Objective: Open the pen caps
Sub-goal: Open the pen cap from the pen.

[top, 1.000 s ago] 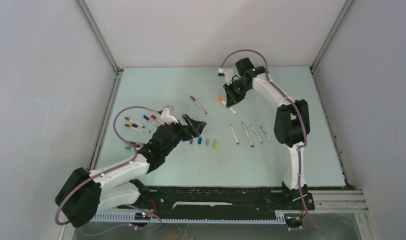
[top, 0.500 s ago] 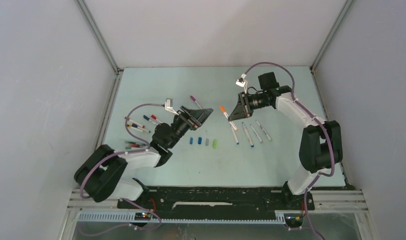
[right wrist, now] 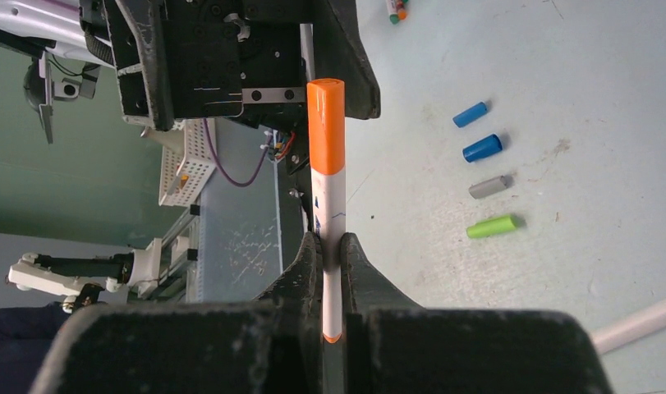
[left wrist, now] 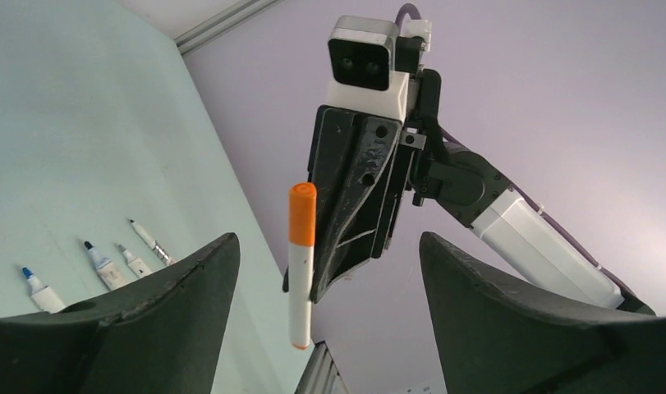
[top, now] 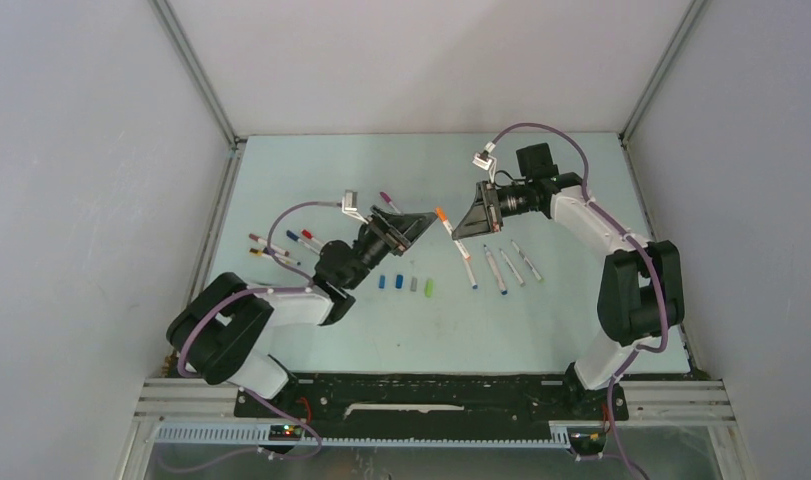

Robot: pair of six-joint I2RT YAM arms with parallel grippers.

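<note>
From above, the right gripper (top: 457, 232) is squeezed shut on a thin white plastic pen (top: 446, 221) with a smooth orange plastic cap (top: 441, 213). It holds the pen up in the air over the middle of the pale green worktop (top: 311, 170), a bit toward the far edge. The left gripper (top: 419, 222) is spread wide and holds nothing. It points at the cap, near it but not touching. Four loose little caps (top: 406, 284), two blue, one grey and one green, lie in a row nearer the front edge.

In the left wrist view, the pen hangs between the two wide black fingers (left wrist: 173, 287), apart from both. The cap is a round, shiny tube.

In the right wrist view, the black fingers (right wrist: 307, 263) pinch the white barrel low down, so the cap end sticks out free.

The pen looks light and stiff, and its plastic is likely slippery. The cap probably snaps on tight. The best place to grab is the middle of the orange cap, then pull straight along the pen. A crooked pull might twist the pen in the right fingers.
</note>
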